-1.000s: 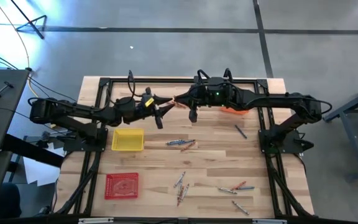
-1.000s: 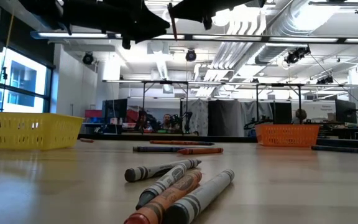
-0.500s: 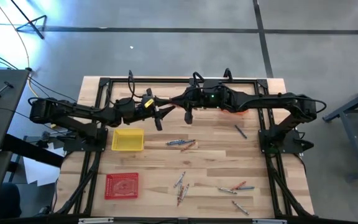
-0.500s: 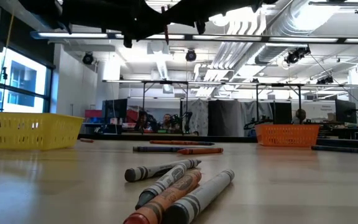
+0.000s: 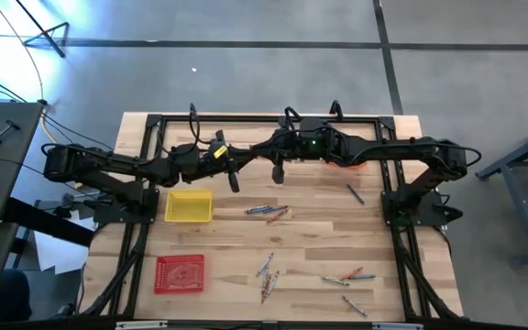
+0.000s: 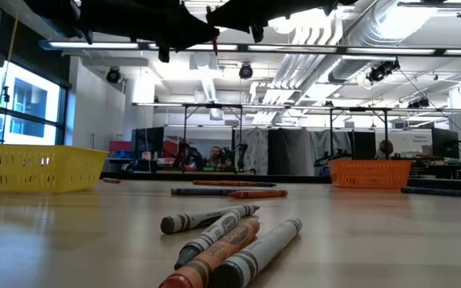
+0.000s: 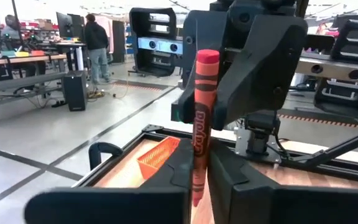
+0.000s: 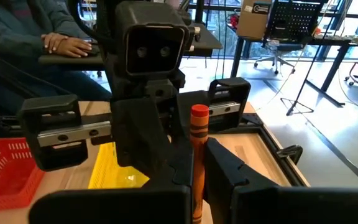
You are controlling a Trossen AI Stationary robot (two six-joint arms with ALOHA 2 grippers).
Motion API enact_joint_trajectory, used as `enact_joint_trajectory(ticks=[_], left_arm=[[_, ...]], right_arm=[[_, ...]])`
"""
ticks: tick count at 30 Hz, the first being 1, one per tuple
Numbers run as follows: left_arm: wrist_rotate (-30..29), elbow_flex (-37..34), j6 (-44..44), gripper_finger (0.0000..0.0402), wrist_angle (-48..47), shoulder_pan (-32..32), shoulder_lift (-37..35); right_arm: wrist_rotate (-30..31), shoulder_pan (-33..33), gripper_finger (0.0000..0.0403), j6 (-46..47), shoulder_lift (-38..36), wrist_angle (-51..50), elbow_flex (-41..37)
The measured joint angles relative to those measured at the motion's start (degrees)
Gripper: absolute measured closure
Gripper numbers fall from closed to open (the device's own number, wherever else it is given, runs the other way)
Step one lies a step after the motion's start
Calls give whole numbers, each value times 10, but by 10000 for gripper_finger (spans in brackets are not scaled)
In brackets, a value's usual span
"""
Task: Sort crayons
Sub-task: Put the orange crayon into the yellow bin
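Observation:
A red-orange crayon [image 7: 201, 118] stands upright in mid-air over the far middle of the table, where my two grippers meet tip to tip. My left gripper [image 7: 196, 186] is shut on it from the table's left, my right gripper [image 8: 197, 186] from the table's right. In the high view the grippers [image 5: 250, 154] hide the crayon; in the low view it shows as a small red stick [image 6: 214, 46]. Several more crayons lie flat on the table [image 5: 267, 212] [image 5: 267, 273] [image 5: 346, 277]. My left gripper pinches the crayon's lower shaft [image 7: 196, 177] between its two fingers, coming level from the table's left. The fingers lie across the crayon, which stands upright and clear of the table. My right gripper pinches the same crayon's lower shaft [image 8: 197, 177] between its two fingers, level from the table's right and across it. The crayon's flat upper end [image 8: 199, 113] rises above the fingers.
A yellow tray [image 5: 189, 205] sits left of centre, a red tray [image 5: 180, 273] near the front left, and an orange tray [image 5: 348, 164] under my right arm at the back. One dark crayon [image 5: 354, 193] lies alone at the right.
My right gripper has carried the crayon a little toward the table's left, up to my left gripper. My left gripper, open a second ago, has shut on the crayon. The crayon has stayed upright and clear of the table.

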Motion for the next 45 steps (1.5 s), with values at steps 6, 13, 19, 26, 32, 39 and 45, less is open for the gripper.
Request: enact_joint_trajectory(ticks=[6,13,19,26,32,39,45], left_arm=[[0,0,5,397,-4,0,0],[-1,0,5,399,-8,0,1],[-26,0,6,400,-15,-1,0],[-95,1,-10,400,-152,-1,-51],[-134,1,-206,397,-485,-21,-169],[-36,1,-450,396,-850,-44,-277],[13,0,-560,395,-981,-61,-278]], right_arm=[[0,0,395,0,0,-10,0],[2,-2,347,-13,-2,-31,0],[5,-8,278,-15,-21,-85,0],[88,-20,240,4,-87,-260,0],[104,-18,238,58,-108,-394,-1],[105,-18,238,92,-92,-462,-2],[105,-18,238,109,-83,-464,-2]])
